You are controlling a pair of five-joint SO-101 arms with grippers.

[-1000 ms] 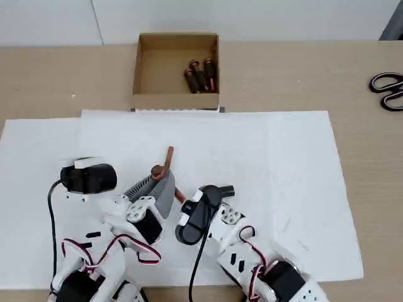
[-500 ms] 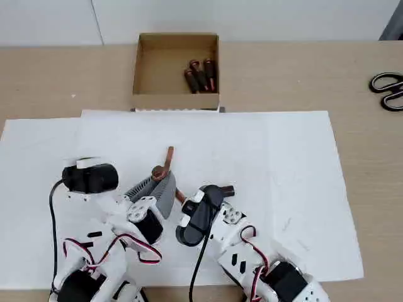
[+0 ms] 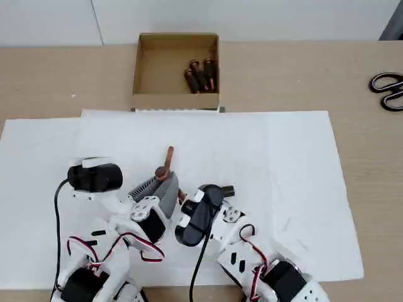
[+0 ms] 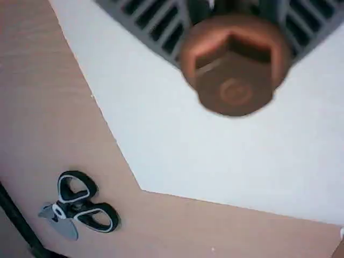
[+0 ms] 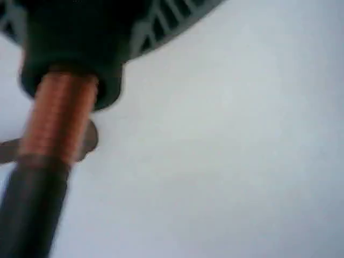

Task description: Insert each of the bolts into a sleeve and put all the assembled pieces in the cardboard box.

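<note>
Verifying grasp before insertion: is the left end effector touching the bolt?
Touching. Left wrist view: the bolt head sits clamped between the ribbed fingers of the left end effector.

I find no text, label, number or sign that I can read, neither on the tabletop nor on the things upon it. The head of the bolt (image 4: 232,64) clamped in my left end effector (image 4: 231,13) bears a small round mark at its middle, too blurred for me to make out.
</note>
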